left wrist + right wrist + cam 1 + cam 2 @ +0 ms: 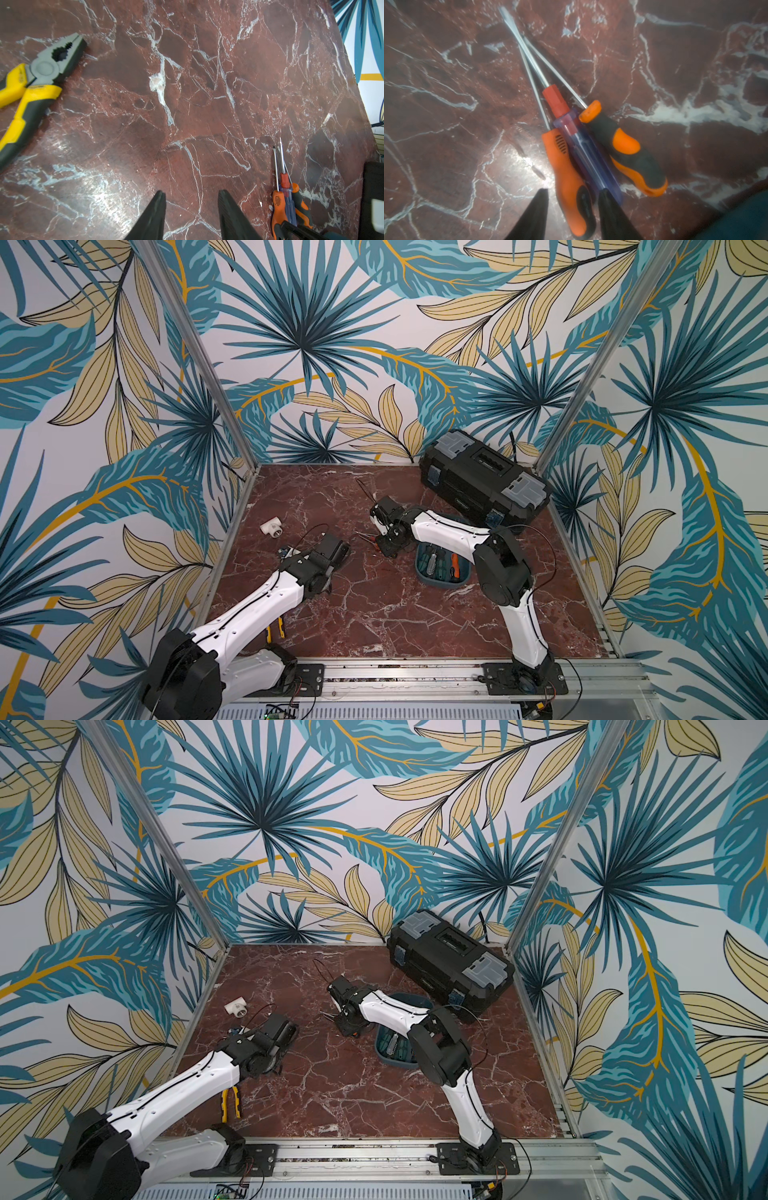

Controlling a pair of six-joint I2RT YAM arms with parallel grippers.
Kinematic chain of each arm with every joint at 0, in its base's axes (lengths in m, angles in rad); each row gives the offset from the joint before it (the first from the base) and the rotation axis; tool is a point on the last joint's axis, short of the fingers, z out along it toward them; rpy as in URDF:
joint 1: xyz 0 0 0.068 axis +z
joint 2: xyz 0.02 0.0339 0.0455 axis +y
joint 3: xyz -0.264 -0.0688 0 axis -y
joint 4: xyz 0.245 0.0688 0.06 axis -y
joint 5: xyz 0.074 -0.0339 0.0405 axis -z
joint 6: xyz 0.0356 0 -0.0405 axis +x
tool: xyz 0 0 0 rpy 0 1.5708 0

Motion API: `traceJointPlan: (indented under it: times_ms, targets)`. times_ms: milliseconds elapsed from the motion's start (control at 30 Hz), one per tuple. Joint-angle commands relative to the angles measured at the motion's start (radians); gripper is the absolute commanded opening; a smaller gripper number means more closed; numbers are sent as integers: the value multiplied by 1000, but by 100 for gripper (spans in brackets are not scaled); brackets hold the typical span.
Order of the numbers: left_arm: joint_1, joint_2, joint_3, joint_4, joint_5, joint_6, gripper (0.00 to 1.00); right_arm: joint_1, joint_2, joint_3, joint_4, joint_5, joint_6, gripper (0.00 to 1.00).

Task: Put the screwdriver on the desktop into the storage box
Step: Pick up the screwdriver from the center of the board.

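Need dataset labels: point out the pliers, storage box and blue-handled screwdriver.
pliers (44,66), left wrist view, grey pivot.
storage box (419,570), in a top view, outer wall.
blue-handled screwdriver (588,149), right wrist view, handle middle.

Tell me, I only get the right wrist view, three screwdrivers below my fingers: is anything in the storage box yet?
Observer: Yes. The storage box holds several screwdrivers, green-handled ones and an orange one.
Operator: Where is it?
Observer: Right beside the right gripper, partly under that arm's forearm.
Operator: And the left gripper?
Observer: The left gripper hovers apart over the desktop, fingers open, holding nothing.
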Motion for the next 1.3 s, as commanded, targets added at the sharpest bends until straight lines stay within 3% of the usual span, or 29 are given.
traceJointPlan:
  times_ms: [0,200,467,600,733,900,1033,1267]
  targets:
    - [16,11,-24,-4,1,9,46,14,29,15,-54,8,-20,44]
    - [34,27,-23,-2,24,12,46,31,65,45,-79,-5,-25,41]
    - [37,23,-23,-11,36,23,46,49,132,128,-154,67,-49,36]
    - [38,7,-24,-27,36,22,46,85,123,142,-162,69,-60,25]
    - [38,-15,-32,-41,30,17,46,103,77,135,-163,-23,-94,17]
    - [39,-53,-41,-74,12,-1,46,108,-24,67,-155,-223,-115,13]
    - [39,-85,-45,-99,-12,-5,46,108,-148,-41,-82,-179,-51,10]
    - [39,-93,-76,-67,20,-5,46,77,-500,-400,204,-75,185,11]
